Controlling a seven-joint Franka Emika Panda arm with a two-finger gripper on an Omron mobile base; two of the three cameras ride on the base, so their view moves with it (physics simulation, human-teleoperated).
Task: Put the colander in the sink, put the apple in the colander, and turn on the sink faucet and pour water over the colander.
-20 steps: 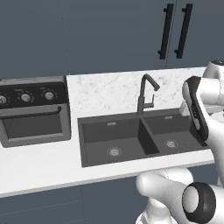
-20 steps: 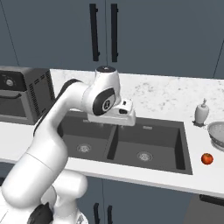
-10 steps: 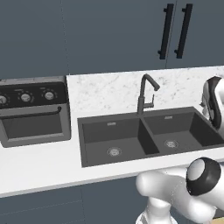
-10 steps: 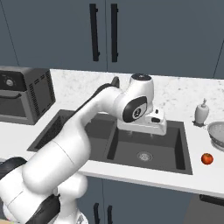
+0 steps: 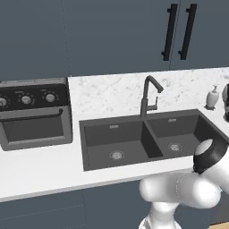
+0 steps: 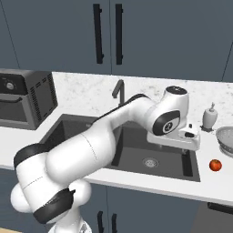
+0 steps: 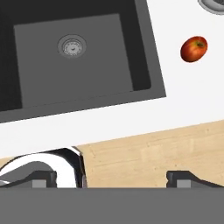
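The claw (image 7: 111, 175) hangs released and empty over the worktop's (image 7: 105, 118) front edge, likely heading for the colander (image 6: 226, 140). The apple (image 6: 215, 164) lies just before it, right of the sink (image 6: 182, 166). Faucet (image 6: 119, 91) behind, untouched.
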